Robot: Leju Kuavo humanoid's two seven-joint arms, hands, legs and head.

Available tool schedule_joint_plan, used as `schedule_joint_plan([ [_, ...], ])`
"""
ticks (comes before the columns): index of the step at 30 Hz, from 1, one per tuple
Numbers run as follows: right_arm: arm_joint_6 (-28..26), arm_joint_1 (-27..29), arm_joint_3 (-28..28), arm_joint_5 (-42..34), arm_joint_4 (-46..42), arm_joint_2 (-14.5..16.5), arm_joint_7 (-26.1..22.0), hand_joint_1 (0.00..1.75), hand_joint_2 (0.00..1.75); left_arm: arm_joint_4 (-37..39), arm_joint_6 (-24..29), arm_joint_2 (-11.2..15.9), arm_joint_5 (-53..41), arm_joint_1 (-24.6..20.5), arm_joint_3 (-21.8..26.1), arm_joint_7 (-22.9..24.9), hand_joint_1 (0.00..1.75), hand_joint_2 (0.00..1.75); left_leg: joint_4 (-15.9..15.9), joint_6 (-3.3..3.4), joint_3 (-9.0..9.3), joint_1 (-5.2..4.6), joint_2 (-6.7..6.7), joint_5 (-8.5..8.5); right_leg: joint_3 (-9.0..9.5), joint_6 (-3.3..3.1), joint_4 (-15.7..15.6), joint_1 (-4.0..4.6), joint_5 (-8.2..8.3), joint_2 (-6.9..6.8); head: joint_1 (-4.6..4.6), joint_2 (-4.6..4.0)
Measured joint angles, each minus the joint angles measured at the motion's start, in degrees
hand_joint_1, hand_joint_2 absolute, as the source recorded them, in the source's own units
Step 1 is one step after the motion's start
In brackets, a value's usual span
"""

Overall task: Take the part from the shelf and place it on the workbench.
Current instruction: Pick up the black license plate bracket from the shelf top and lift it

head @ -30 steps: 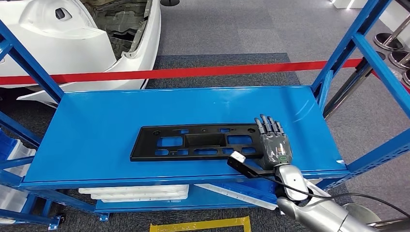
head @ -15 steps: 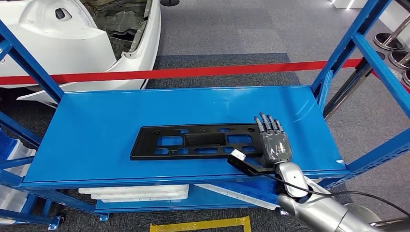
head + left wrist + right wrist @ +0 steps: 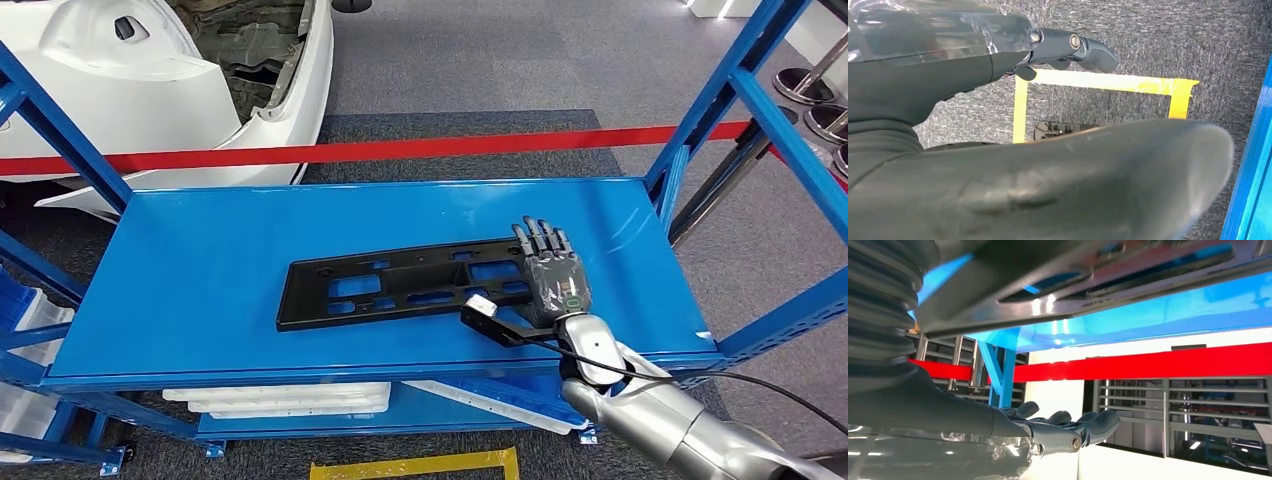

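From the head view, the black part (image 3: 405, 284), a long flat panel with rectangular cut-outs, lay on the blue shelf (image 3: 200, 260), its right end angled slightly away from the robot. The right hand (image 3: 553, 278) was held at that right end, fingers stretched forward and close together. Whether the thumb had hooked under the edge could not be told from here. A red barrier tape (image 3: 400, 150) ran behind the shelf, and a white car body (image 3: 150, 80) stood beyond it at the far left. White trays (image 3: 280, 398) sat on the lower level.

In the left wrist view, the left hand (image 3: 1068, 47) hung over grey carpet marked with yellow floor tape (image 3: 1108, 82); its fingers were open with nothing between them.

In the right wrist view, the part (image 3: 1088, 275) showed close up as a dark slotted plate against the blue shelf surface (image 3: 1158, 310). The right hand's fingers (image 3: 1083, 422) were extended, apart from the plate in this picture, so a firm hold could not be confirmed.
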Motion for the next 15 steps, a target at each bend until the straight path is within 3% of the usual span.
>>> schedule_joint_plan([
  [15, -0.8, -2.3, 2.2, -2.4, 2.0, 0.8, -0.6, 1.75, 1.75, -0.1, 0.0, 0.0, 1.0, 0.2, 0.0, -0.3, 0.00, 0.00, 0.0, 0.00, 0.04, 0.00, 0.00, 0.00, 0.02, 0.00, 0.0, 0.00, 0.00, 0.00, 0.01, 0.00],
])
